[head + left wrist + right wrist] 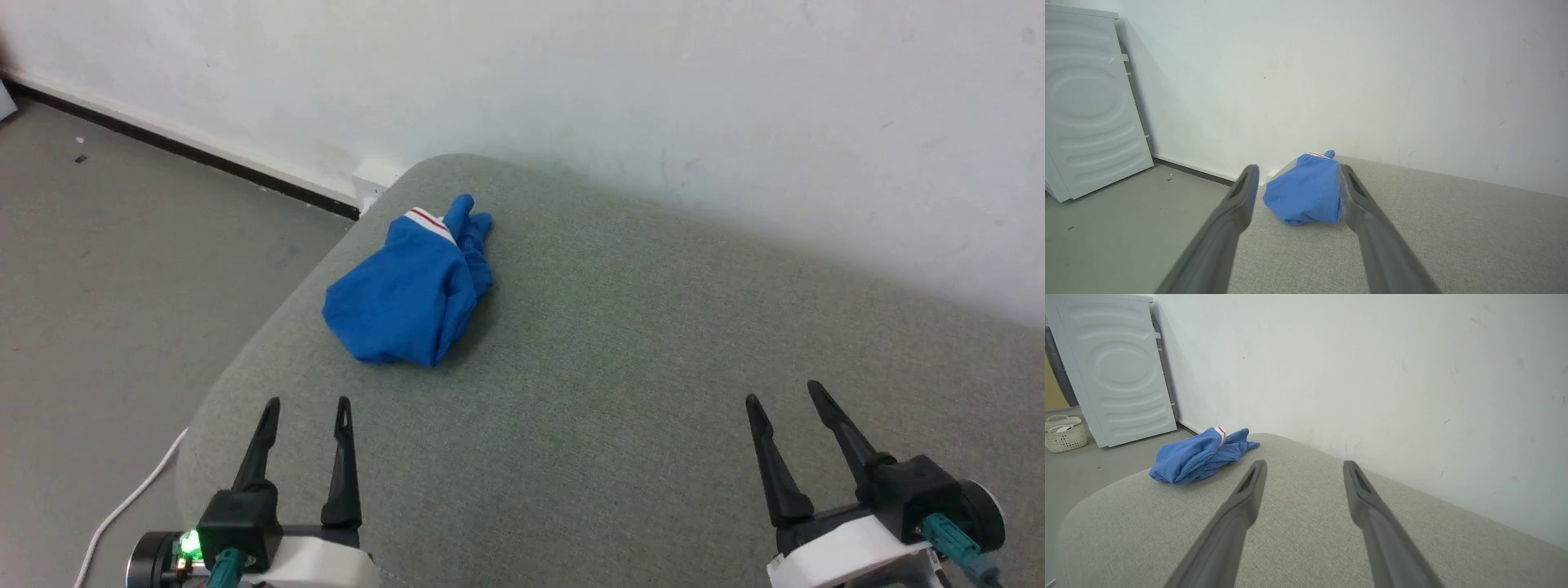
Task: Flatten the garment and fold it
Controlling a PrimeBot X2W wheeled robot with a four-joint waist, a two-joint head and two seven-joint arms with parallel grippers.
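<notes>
The garment [404,290] lies crumpled in a royal-blue bundle on the far left part of a grey-green upholstered surface [620,359], with a strip of white trim and a red stripe showing at its far end. Its print is hidden. My left gripper [308,404] stands open near the front edge, some way short of the bundle. In the left wrist view the garment [1306,192] sits beyond and between the fingers [1237,196]. My right gripper [784,400] is open at the lower right, well apart from it. The garment [1198,457] lies left of that gripper [1303,467].
A white wall [653,98] runs behind the surface. Grey floor [106,269] lies to the left, with a white cable [131,498] near the front corner. A white washing machine [1086,102] and a cream basket [1063,433] stand farther left.
</notes>
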